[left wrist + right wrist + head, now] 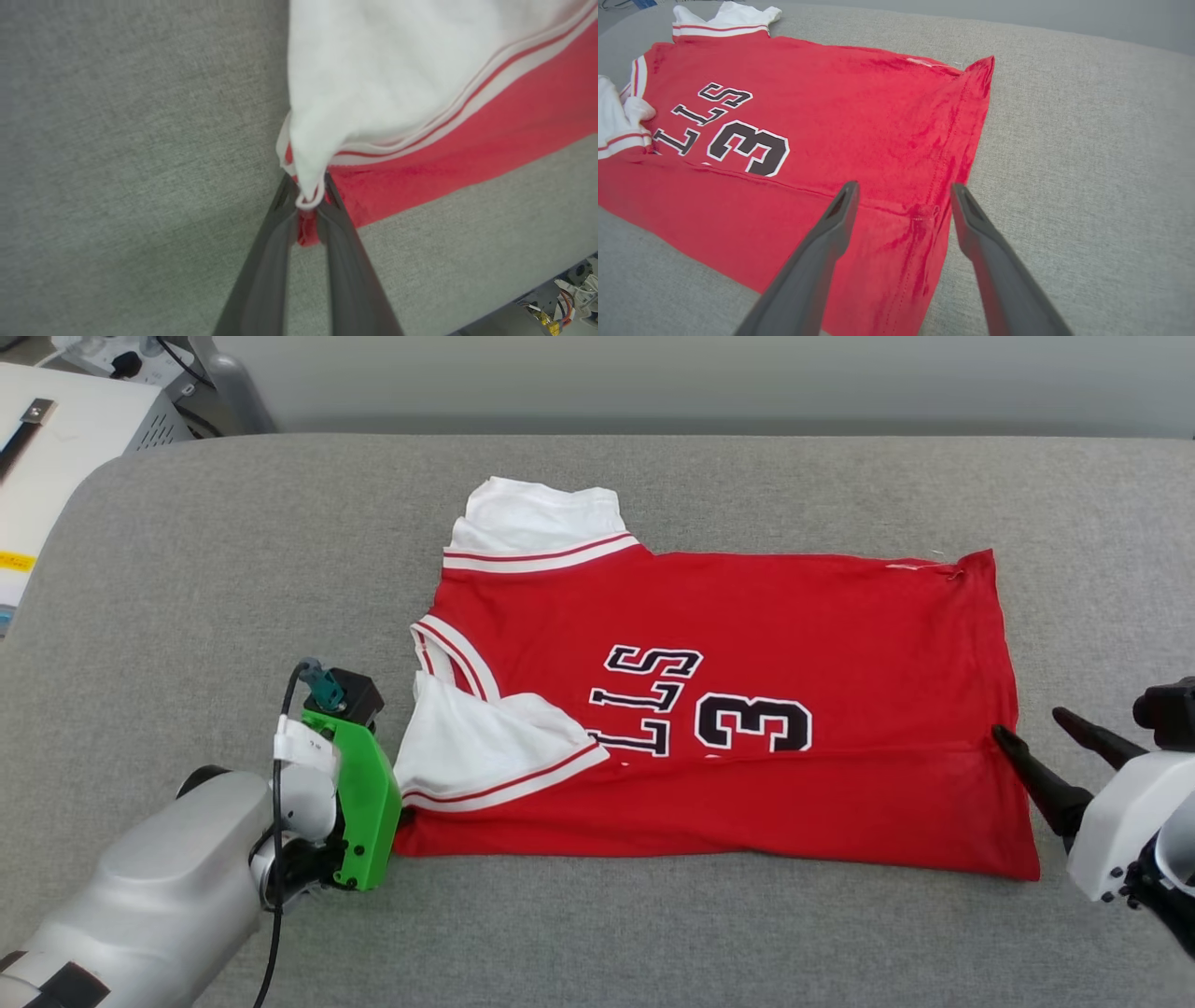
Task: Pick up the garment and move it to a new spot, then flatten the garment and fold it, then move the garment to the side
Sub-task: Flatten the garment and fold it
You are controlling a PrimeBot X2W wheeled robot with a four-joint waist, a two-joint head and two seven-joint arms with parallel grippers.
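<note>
1. Left gripper [308, 210]: you are pinching the near left corner of the garment [747, 616], red cloth and the tip of the folded-in white sleeve [476, 747] caught together between the closed fingers.
2. Right gripper [903, 196]: you are holding it open and empty, fingers straddling the hem [1004, 709] where the fold crease meets it. It is hard to tell whether the tips are touching cloth.
3. Step in hand, as judged: you are taking both near corners for the next fold. You are best closing the right fingers on every layer at the hem before lifting, then raising both ends level so the near edge is travelling parallel to the far one and the sleeve is not slipping out.
4. Garment: it is lying flat on the grey padded surface [233, 569], midway between the arms, with the near strip folded over and covering part of the lettering [644, 700].
5. Long axis: it is running left to right, the striped collar [448, 653] pointing to your left and the hem to your right.
6. Far sleeve [532, 518]: it is spreading outward at the far left.
</note>
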